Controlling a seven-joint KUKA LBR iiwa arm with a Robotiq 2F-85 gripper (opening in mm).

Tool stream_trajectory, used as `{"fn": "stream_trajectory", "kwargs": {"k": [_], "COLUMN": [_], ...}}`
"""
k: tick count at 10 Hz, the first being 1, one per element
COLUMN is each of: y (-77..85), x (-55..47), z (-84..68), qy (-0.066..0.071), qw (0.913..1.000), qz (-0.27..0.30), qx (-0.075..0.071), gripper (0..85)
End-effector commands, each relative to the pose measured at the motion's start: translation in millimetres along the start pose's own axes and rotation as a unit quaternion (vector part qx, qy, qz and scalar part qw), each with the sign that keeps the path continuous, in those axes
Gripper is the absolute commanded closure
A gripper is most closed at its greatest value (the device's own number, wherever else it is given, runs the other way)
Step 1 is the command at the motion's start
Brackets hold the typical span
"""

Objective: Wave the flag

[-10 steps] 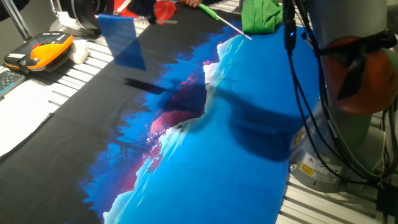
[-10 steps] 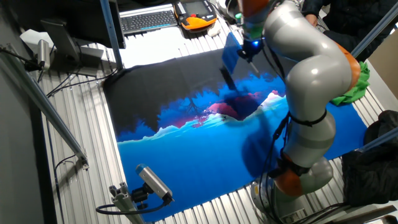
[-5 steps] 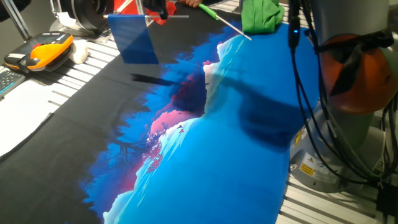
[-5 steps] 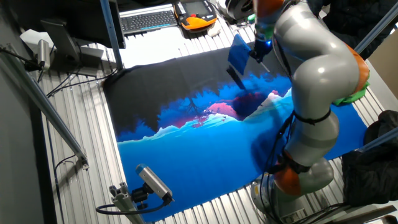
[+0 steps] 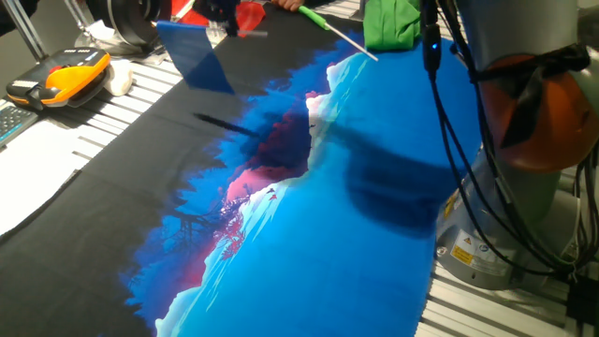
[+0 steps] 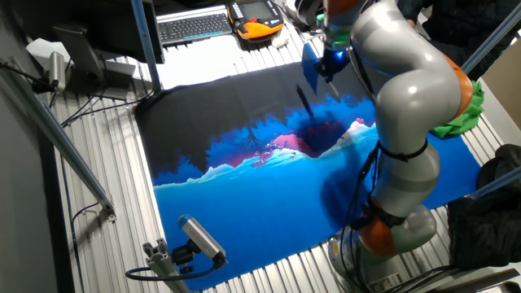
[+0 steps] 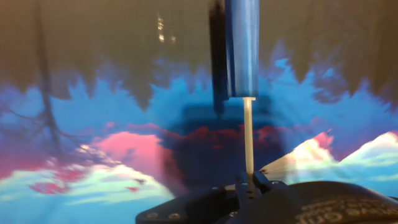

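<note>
The flag (image 5: 194,56) is a small dark blue cloth on a thin white stick (image 7: 248,137). It is held in the air above the far part of the printed tablecloth (image 5: 328,234). My gripper (image 5: 225,26) is shut on the stick's lower end. In the hand view the gripper (image 7: 249,182) pinches the stick and the flag (image 7: 241,46) hangs edge-on straight ahead. In the other fixed view the flag (image 6: 311,65) is just left of the gripper (image 6: 330,63), and its shadow lies on the cloth below.
A red flag (image 5: 249,15), a green-handled stick (image 5: 337,33) and a green cloth (image 5: 393,23) lie at the far edge. An orange-black pendant (image 5: 61,80) and paper (image 5: 28,178) are at the left. A keyboard (image 6: 195,26) is at the back. The arm's base (image 5: 496,234) stands at the right.
The flag swung right and then back left with my hand. Its tilt changed from frame to frame, and its shadow shifted on the cloth. The grip on the stick stayed shut.
</note>
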State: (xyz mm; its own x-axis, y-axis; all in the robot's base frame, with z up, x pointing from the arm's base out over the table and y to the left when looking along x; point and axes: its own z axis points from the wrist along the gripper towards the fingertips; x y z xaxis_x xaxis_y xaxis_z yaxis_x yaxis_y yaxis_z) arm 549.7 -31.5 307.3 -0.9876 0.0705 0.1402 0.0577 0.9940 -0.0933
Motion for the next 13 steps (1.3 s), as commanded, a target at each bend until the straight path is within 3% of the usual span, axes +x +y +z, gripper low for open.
{"fn": "stream_trajectory", "kwargs": {"k": [1,4,6,7,8,11,12,13], "y": [75.7,103.5,98.9,91.7,80.5,26.4,7.7,-17.9], "x": [11.6,29.7,35.3,36.5,36.7,24.2,21.0,18.5], "z": [1.2,24.1,25.2,25.8,27.5,28.2,26.6,24.7], "qy": [0.001,-0.009,-0.011,-0.015,-0.018,-0.015,-0.014,-0.017], "qw": [0.9956,0.9916,0.9917,0.9928,0.9937,0.9965,0.9982,0.9993], "qz": [0.093,0.128,0.128,0.119,0.11,0.082,0.057,-0.007], "qx": [-0.012,-0.014,-0.01,0.004,0.014,0.005,0.01,0.034], "gripper": [85.0,85.0,85.0,85.0,85.0,85.0,85.0,85.0]}}
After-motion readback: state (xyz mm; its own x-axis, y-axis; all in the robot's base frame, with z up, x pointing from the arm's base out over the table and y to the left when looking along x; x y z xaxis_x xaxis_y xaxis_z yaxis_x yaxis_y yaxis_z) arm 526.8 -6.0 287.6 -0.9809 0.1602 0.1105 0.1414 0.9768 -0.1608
